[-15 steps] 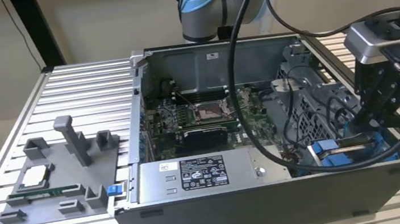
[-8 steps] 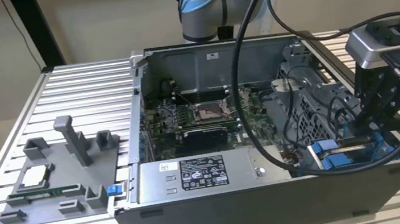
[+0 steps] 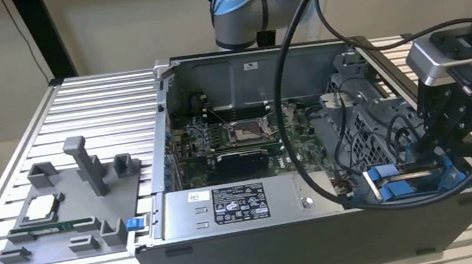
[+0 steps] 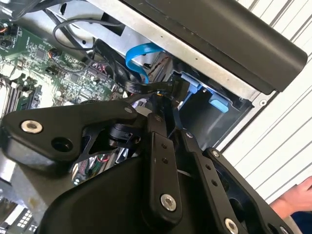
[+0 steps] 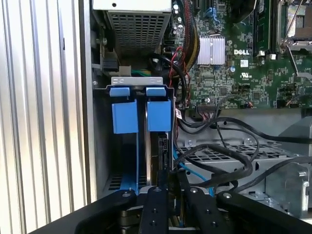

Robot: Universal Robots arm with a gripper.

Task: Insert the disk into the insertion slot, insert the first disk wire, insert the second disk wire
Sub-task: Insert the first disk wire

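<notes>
The disk stands on edge inside the insertion slot, its blue carrier tabs level with the bay's rim. In the exterior view the slot is at the open computer case's front corner, on the exterior view's right. My gripper hangs straight over it. In both wrist views the gripper has its fingers drawn close together on a black disk wire just above the disk's connector end. A blue disk wire loops beside it, loose.
Black cables crowd the perforated cage beside the slot. The motherboard and grey power-supply box fill the case. A grey fixture tray lies on the slatted table on the exterior view's left. A hand shows outside the case.
</notes>
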